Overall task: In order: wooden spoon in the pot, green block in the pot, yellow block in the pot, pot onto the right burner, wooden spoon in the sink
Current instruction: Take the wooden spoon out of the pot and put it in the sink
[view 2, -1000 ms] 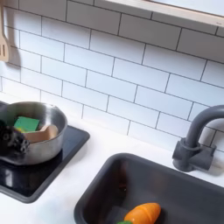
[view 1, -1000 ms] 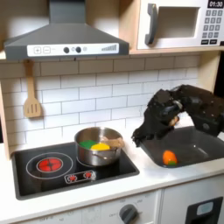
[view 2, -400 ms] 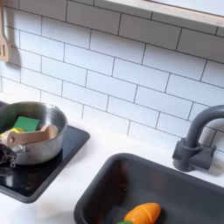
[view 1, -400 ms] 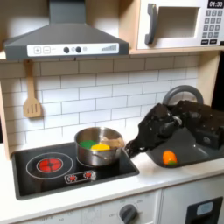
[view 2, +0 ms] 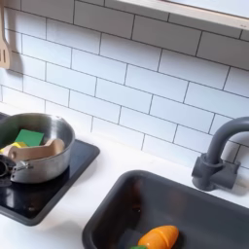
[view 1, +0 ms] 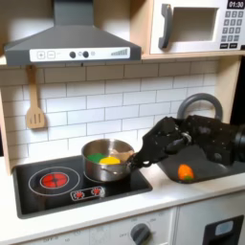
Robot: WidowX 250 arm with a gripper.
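Note:
The steel pot (view 1: 106, 163) (view 2: 39, 156) stands on the right burner (view 1: 124, 174) of the black cooktop. Inside it lie the green block (view 1: 96, 153) (view 2: 27, 137), the yellow block (view 1: 111, 160) (view 2: 10, 148) and the wooden spoon (view 2: 39, 151), whose light-brown end rests on the rim. My gripper (view 1: 141, 160) hangs low just right of the pot in the first exterior view, close to its wall. In the second exterior view a dark fingertip (view 2: 4, 167) shows at the left edge by the pot. The jaws are too dark and small to read.
The left burner (view 1: 55, 179) glows red and bare. The dark sink (view 1: 212, 161) (view 2: 195, 199) holds an orange-red toy (view 1: 185, 172) (view 2: 158, 236), with a grey faucet (view 2: 219, 156) behind. A slotted wooden spatula (view 1: 35, 105) hangs on the tiled wall. A range hood (view 1: 72, 43) overhangs the cooktop.
The arm dropped from above the sink and swung left toward the pot's side. In the second exterior view the gripper slid off the pot's front to the left edge. The pot stayed put.

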